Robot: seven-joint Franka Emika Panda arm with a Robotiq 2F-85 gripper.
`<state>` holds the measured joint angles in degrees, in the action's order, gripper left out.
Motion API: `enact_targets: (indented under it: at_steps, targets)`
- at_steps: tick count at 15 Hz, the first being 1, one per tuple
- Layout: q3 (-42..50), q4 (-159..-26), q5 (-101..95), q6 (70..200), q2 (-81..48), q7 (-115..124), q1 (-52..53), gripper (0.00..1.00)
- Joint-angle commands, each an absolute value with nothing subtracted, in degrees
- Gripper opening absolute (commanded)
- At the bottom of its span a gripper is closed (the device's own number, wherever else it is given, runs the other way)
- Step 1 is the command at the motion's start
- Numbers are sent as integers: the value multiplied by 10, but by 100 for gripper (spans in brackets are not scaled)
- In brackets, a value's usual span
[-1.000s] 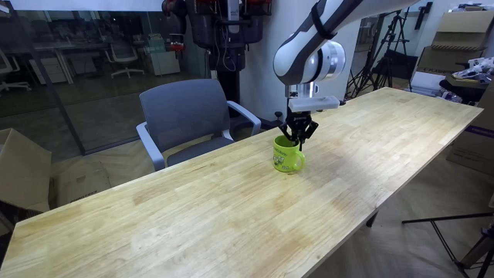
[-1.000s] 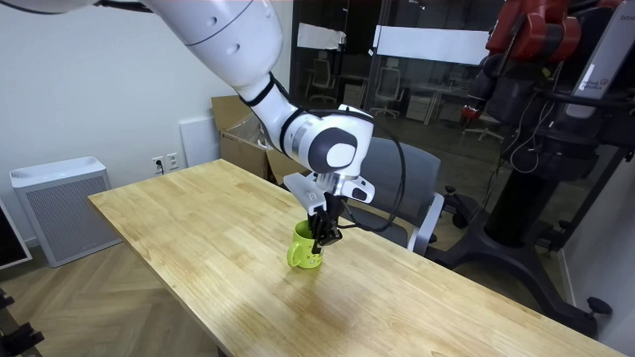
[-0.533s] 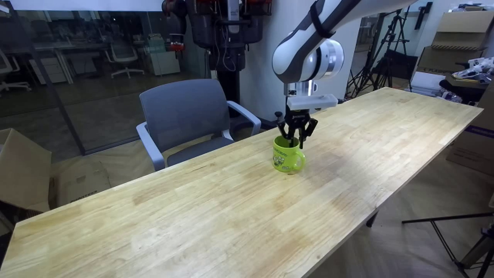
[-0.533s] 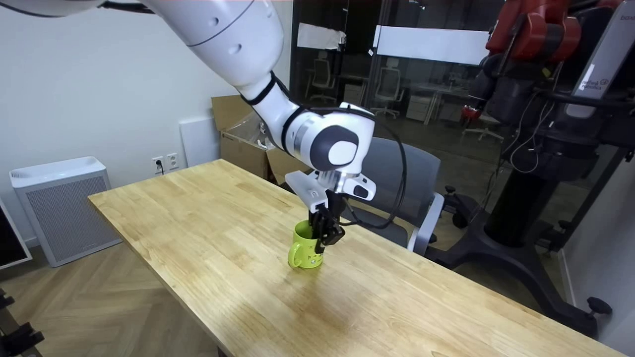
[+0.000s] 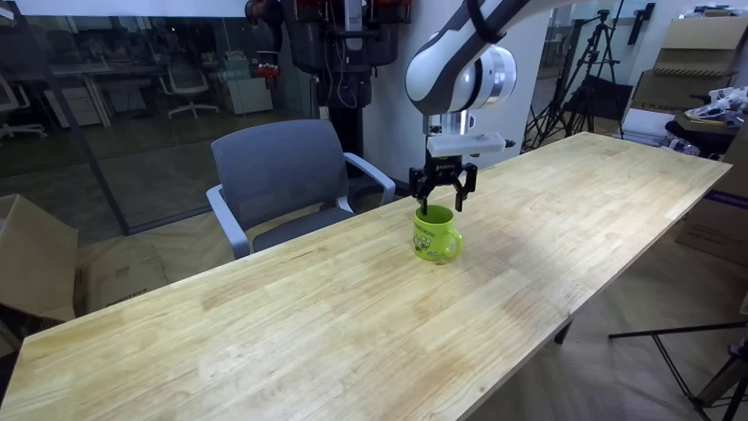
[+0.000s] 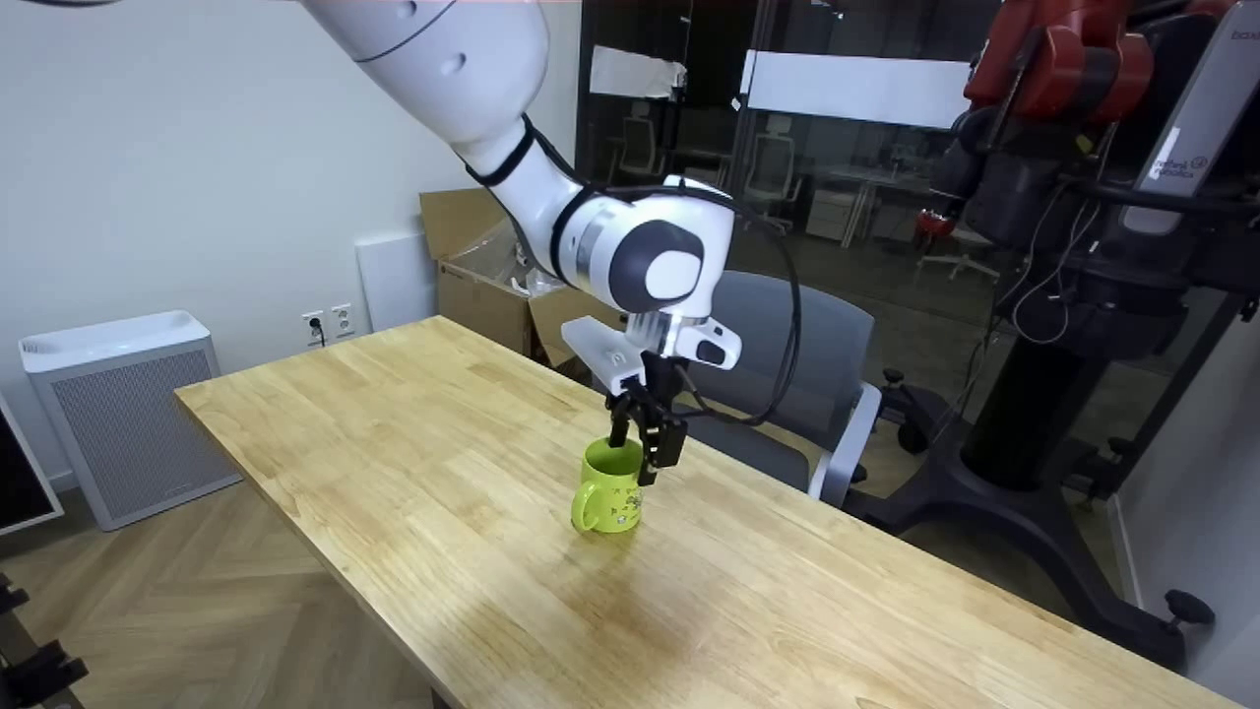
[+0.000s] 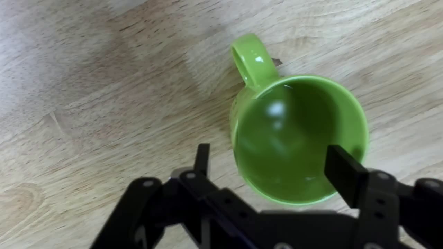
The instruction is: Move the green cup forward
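Green cup on table (chair alongside).

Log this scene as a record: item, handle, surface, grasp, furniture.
Item: small, glossy lime-green mug with dark print, upright
Handle: green loop, pointing up-left in the wrist view
Surface: long pale wooden table
Grasp: none; black gripper, jaws open at the mug's top; depth against rim unclear
Furniture: grey office chair by the table's long edge

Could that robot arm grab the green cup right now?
Probably yes: the gripper hangs open at the rim of the green cup; in the wrist view one finger shows over its opening, the other outside, nothing visible blocking either.
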<state>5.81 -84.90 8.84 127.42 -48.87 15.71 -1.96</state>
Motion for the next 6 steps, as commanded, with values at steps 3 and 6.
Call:
enact_targets:
  at_steps: [3,6]
  targets:
    - [69,-883,79,1289,-448,210,0,100]
    - [61,-862,84,1285,-466,195,-10,100]
